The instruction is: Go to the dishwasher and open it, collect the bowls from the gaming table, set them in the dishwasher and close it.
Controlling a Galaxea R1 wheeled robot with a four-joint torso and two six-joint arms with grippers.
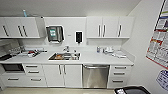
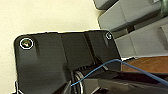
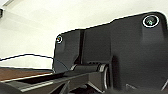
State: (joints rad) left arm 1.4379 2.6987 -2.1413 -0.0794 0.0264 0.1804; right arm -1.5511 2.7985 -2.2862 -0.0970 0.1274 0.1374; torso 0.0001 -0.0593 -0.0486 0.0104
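one long white worktop (image 1: pixel 100 58) runs across the kitchenette in front of us, and we take the sink (image 1: pixel 64 56) set into it as our landmark. the dishwasher (image 1: pixel 96 76) sits under the worktop, below and to the right of the sink, its stainless front shut and its bar handle (image 1: pixel 96 67) lying level across the top of the door. directly beneath the sink are two white cupboard doors (image 1: pixel 63 75), and just right of the dishwasher a stack of white drawers (image 1: pixel 119 76). left of the sink, below the worktop, are more drawers and a dark built-in oven (image 1: pixel 12 67). on the worktop left of the sink lies a clutter of small items (image 1: pixel 31 53) that we cannot make out, and right of the sink a few pale objects (image 1: pixel 110 50) stand near the back wall. above the sink hang a paper towel dispenser (image 1: pixel 54 33) and a small dark soap dispenser (image 1: pixel 78 36), with white wall cupboards (image 1: pixel 108 27) to either side. posters (image 1: pixel 160 40) cover the wall far right of the sink. in our wrist views we see the dark plates of our own arms, a pale floor and a thin blue cable (image 2: pixel 117 63); for both the left gripper and the right gripper we cannot tell whether the fingers are apart or together.
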